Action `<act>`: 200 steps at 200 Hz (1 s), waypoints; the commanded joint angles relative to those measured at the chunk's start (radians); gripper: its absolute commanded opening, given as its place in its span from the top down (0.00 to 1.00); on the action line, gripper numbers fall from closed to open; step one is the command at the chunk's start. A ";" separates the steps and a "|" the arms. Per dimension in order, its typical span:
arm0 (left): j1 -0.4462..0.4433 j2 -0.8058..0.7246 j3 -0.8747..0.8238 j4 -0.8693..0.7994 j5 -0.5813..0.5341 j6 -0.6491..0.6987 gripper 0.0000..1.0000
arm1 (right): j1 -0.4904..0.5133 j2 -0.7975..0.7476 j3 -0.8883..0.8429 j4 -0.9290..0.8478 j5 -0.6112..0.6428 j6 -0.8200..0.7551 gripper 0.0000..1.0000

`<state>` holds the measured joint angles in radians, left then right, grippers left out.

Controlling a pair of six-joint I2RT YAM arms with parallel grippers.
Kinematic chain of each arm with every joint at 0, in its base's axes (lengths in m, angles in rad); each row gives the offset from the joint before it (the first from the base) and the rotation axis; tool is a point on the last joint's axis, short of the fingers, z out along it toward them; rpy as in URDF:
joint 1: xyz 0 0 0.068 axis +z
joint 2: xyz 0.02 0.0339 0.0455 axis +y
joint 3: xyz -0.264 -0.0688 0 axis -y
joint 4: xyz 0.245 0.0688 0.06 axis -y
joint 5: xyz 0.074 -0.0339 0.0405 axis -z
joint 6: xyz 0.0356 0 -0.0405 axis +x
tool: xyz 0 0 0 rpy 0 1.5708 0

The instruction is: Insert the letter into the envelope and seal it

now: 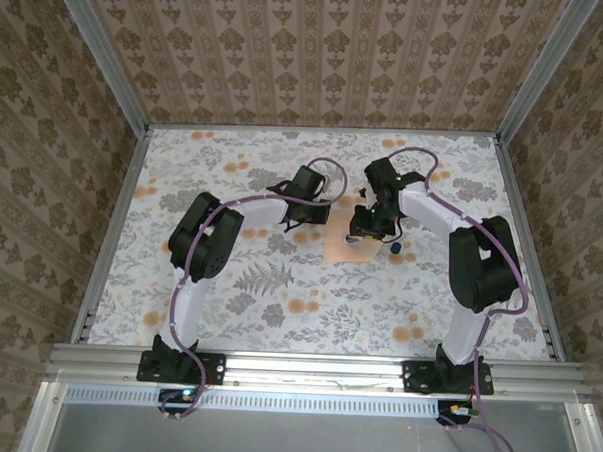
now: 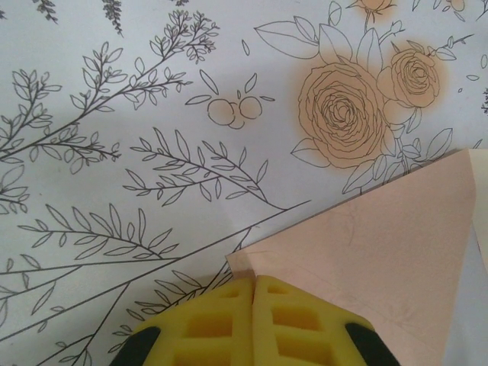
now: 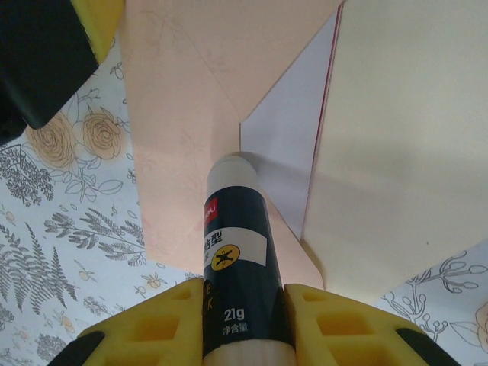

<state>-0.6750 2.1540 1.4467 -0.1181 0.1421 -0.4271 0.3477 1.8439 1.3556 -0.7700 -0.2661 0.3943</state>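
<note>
Nearest to me, my right gripper [image 3: 244, 299] is clamped on a glue stick [image 3: 236, 244], one yellow finger [image 3: 164, 324] on each side of the dark tube. The stick's white tip points away from me and sits over the envelope [image 3: 179, 145], right at the notch of its open mouth. The envelope lies flat on the flowered cloth [image 3: 69, 252]. The letter [image 3: 286, 152] is inside it: a white wedge with a red edge shows in the mouth, just beyond the tip. To the right, the flap [image 3: 404, 152] lies folded open, its paler side up.

My left gripper [image 2: 253, 297] is clenched, its pads pressed together with no gap between them, at a corner of the envelope. Whether they nip the paper or only bear down on it, I cannot tell from my wrist.

From above, both grippers meet near the middle of the table, the left one at the envelope's left end and the right one over its far edge. A small dark blue thing [image 1: 394, 247] lies on the cloth just right of the envelope. Beyond the table stands the patterned wall [image 1: 319, 57].
</note>
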 commanded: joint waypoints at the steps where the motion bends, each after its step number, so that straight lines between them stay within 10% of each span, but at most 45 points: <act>1: 0.000 -0.011 -0.023 -0.014 0.023 -0.017 1.00 | 0.006 0.044 0.030 -0.043 0.059 -0.015 0.92; 200: -0.003 -0.006 -0.026 -0.040 -0.002 -0.043 1.00 | 0.023 0.036 0.087 -0.113 0.099 -0.027 0.94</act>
<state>-0.6735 2.1536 1.4376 -0.1005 0.1501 -0.4438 0.3584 1.9091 1.4517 -0.7929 -0.2134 0.3904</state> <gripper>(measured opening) 0.057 0.269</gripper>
